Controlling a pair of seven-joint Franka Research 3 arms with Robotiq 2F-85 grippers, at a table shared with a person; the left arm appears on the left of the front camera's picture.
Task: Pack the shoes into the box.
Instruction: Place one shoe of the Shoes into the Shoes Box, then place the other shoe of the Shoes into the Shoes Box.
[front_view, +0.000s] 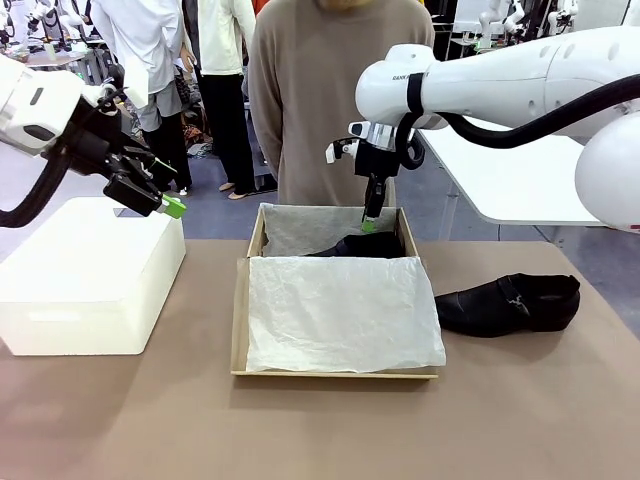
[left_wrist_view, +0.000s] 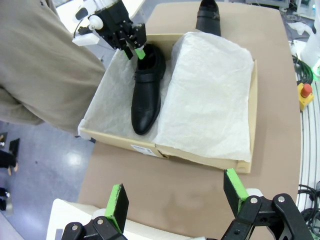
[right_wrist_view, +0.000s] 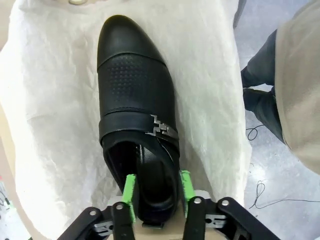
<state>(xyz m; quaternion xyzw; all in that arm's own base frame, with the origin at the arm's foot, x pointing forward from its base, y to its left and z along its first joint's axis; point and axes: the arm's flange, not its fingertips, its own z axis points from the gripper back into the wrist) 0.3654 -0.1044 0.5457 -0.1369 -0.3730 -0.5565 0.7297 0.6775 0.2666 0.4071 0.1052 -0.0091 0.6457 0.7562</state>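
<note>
A brown tabletop (front_view: 520, 420) stretches between the robot and a person in a tan sweater (front_view: 330, 100), who stands at its far edge. At its middle sits the open cardboard shoebox (front_view: 240, 320), lined with white tissue paper (front_view: 340, 310); a loose sheet of it covers the near part of the box. One black buckled dress shoe (right_wrist_view: 132, 90) lies on its sole on the tissue along the far wall, toe toward the robot's left. The right gripper (right_wrist_view: 158, 192) reaches down at the heel end with a green pad on either side of the heel collar. The pads are close against the leather, but I cannot tell whether they press it or stand just clear. The other shoe (front_view: 510, 303) rests on the table to the robot's right, apart from the box, toe pointing toward it. On the left, the left gripper (front_view: 172, 205) hangs over a corner of a large white box (front_view: 90, 290), its fingers spread wide with nothing between them.
</note>
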